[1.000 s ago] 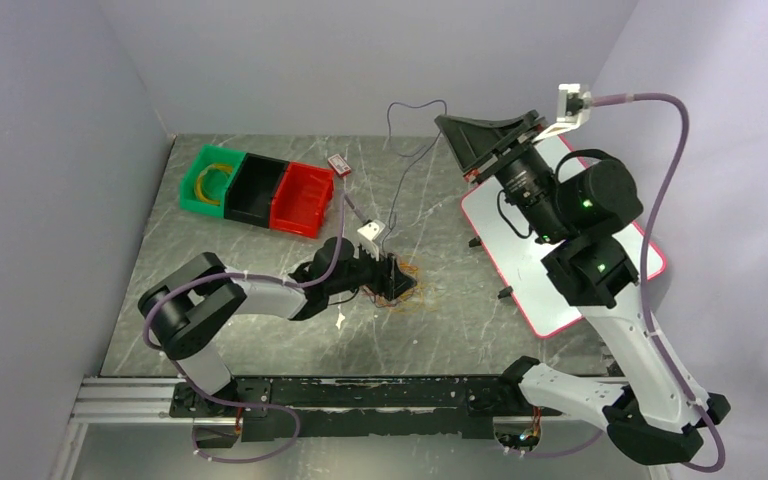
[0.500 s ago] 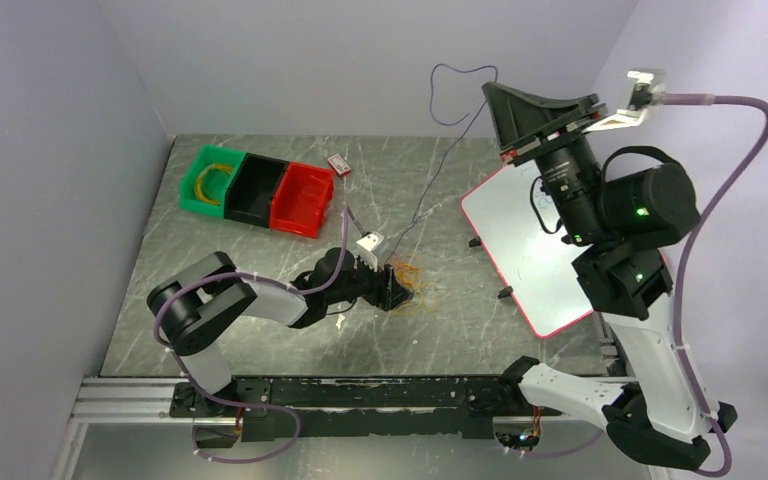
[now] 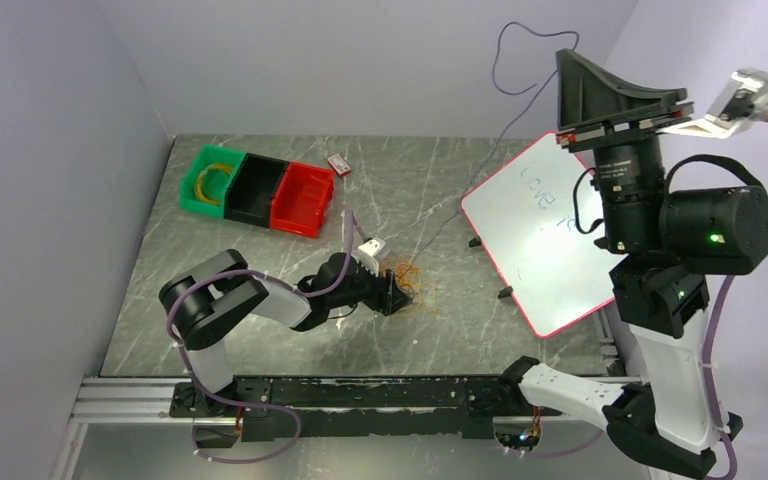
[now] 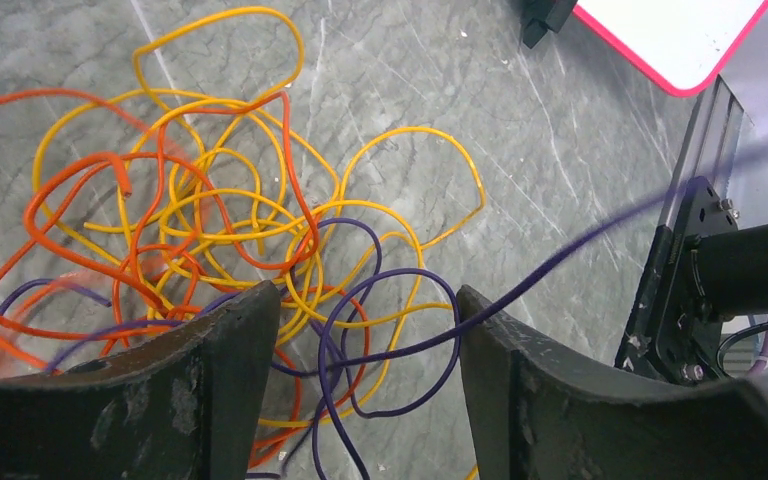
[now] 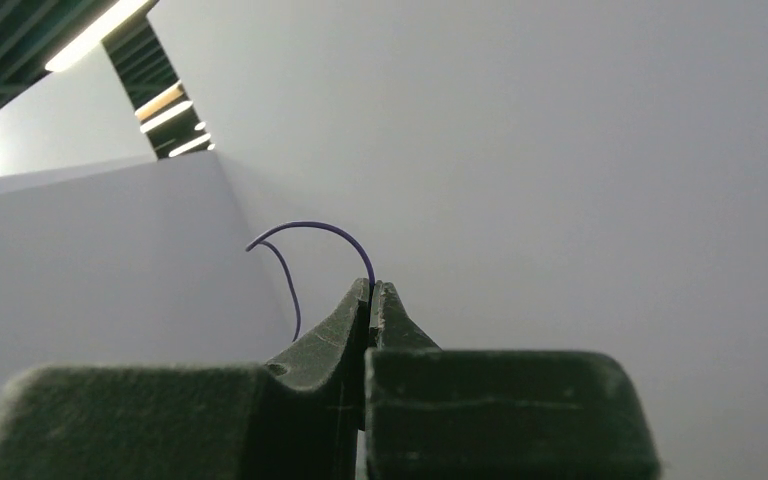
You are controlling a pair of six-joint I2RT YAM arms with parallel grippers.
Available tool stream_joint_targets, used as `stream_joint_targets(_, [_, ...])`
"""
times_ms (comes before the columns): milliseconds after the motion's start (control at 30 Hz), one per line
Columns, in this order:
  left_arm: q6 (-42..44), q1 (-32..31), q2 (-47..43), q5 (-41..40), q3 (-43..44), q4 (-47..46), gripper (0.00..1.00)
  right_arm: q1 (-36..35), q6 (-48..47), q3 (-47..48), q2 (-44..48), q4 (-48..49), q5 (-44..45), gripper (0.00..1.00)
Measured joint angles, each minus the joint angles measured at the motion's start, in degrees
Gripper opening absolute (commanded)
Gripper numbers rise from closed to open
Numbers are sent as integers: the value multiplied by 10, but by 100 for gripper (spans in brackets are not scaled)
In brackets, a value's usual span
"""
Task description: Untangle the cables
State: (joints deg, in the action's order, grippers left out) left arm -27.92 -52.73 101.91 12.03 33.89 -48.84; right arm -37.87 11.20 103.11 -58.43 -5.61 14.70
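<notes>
Between the left jaws, which stand apart and clamp nothing, loops of one purple cable (image 4: 390, 340) lie on the grey table (image 4: 580, 120). Just ahead of those jaws sits the heap of cables (image 4: 210, 230): yellow and orange loops laid over one another, with the purple one threaded through them. A straight, blurred run of the purple cable leaves the gap between the left jaws and climbs away to their right.

Well to the right of the heap (image 3: 407, 278) and high above it, the right jaws are pinched shut on the purple cable (image 5: 310, 224). Its free end curls out past their tips against the pale wall. A pink-edged whiteboard (image 3: 550, 250) lies under them.

Over the last second the right arm (image 3: 660, 300) has lifted and swung further right, away from the left jaws. This has drawn more purple cable out of the heap, while the left jaws have kept low over it. The purple cable seems to be coming free, though its near loops look threaded through the others.

Far beyond the left jaws, to their left, stand a green bin (image 3: 192, 195), holding a yellow loop, a black bin (image 3: 255, 190) and a red bin (image 3: 303, 200).
</notes>
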Motion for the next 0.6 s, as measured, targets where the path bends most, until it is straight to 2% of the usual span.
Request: stream_joint_targets(600, [0,-3,9,-5,-1,-2,69,0,-129,91,-10,77,87,0])
